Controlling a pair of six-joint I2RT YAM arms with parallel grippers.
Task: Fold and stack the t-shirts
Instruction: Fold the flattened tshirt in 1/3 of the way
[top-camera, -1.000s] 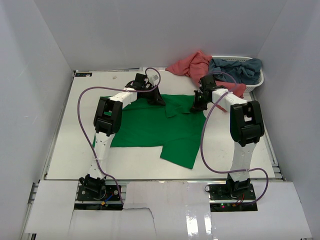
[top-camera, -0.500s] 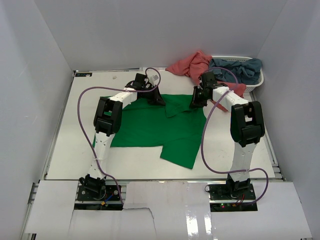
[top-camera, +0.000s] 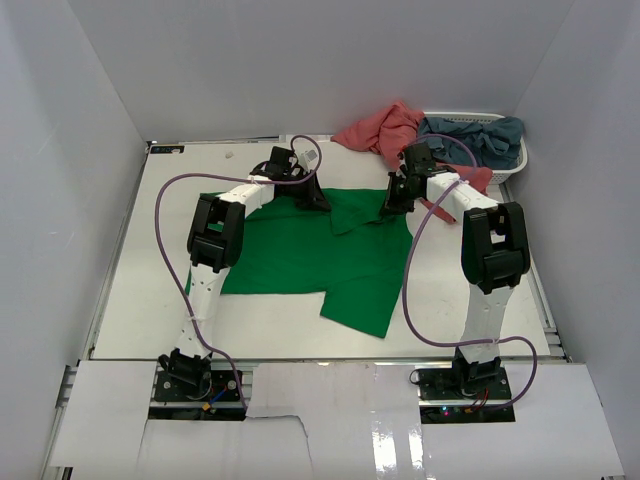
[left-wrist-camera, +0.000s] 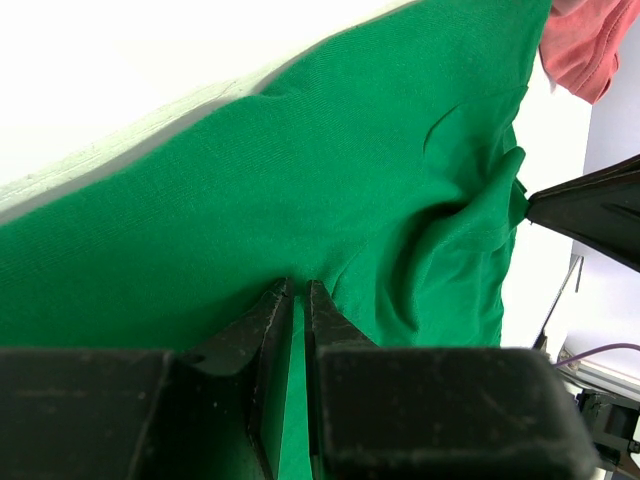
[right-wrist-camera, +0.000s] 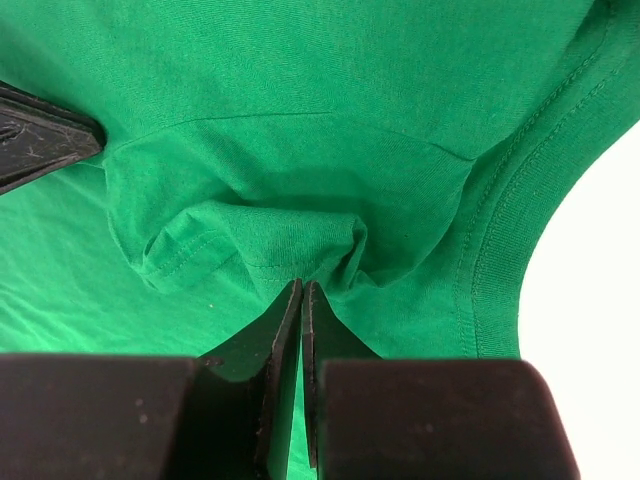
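The bright green t-shirt (top-camera: 310, 255) lies spread on the table, partly folded, its far edge bunched between the arms. My left gripper (top-camera: 318, 200) is shut on the green cloth at the shirt's far edge (left-wrist-camera: 300, 285). My right gripper (top-camera: 392, 208) is shut on a fold of the same shirt near its collar (right-wrist-camera: 300, 283). The salmon-pink t-shirt (top-camera: 385, 128) lies crumpled at the back, beside the basket. The dusty grey-blue t-shirt (top-camera: 480, 135) lies in the basket.
The white slatted basket (top-camera: 510, 165) stands at the back right corner. White walls close in the table on three sides. Purple cables loop from both arms over the table.
My right gripper has moved slightly toward the back, pulling the green cloth with it. The left arm has not moved.
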